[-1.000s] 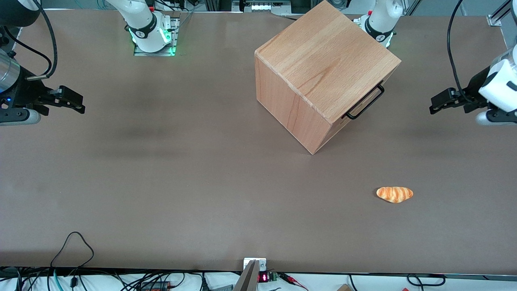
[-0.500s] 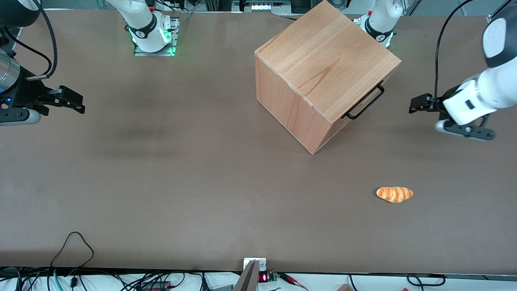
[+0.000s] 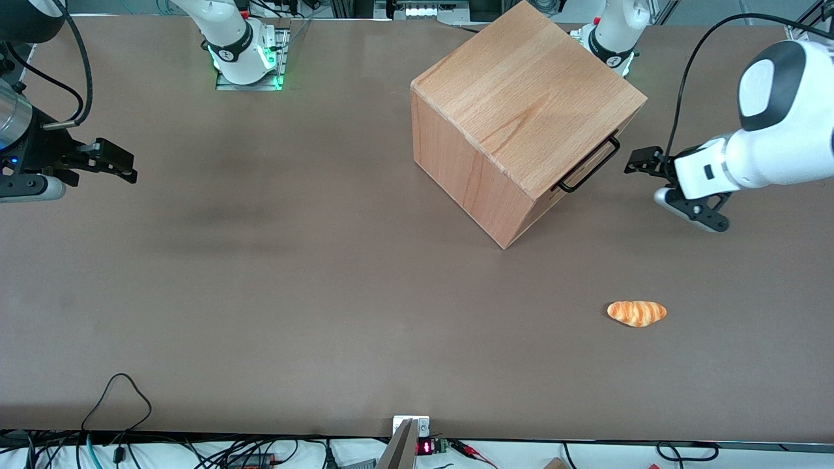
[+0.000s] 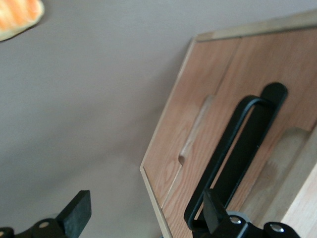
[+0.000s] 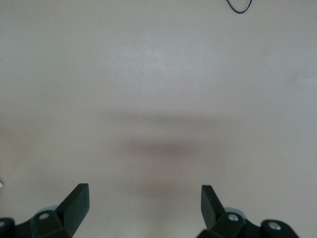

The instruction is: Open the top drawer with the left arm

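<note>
A light wooden cabinet point(image 3: 521, 98) stands turned at an angle on the brown table point(image 3: 260, 273). The top drawer point(image 4: 262, 64) is pushed in, flush with the cabinet front, and carries a thin black bar handle point(image 3: 588, 166) point(image 4: 233, 148). My left arm's gripper point(image 3: 642, 161) point(image 4: 146, 208) hovers in front of the drawer, a short gap from the handle, at about the handle's height. It is open with nothing between its fingers. In the left wrist view one fingertip point(image 4: 212, 206) lines up with the end of the handle, without gripping it.
A small orange bread roll point(image 3: 636, 312) point(image 4: 17, 17) lies on the table, nearer to the front camera than the cabinet. Cables run along the table's near edge point(image 3: 117, 391). The working arm reaches in from the table's end.
My left arm has swung in from the table's end toward the cabinet's front. Its gripper now sits much closer to the handle. The drawer has not moved.
</note>
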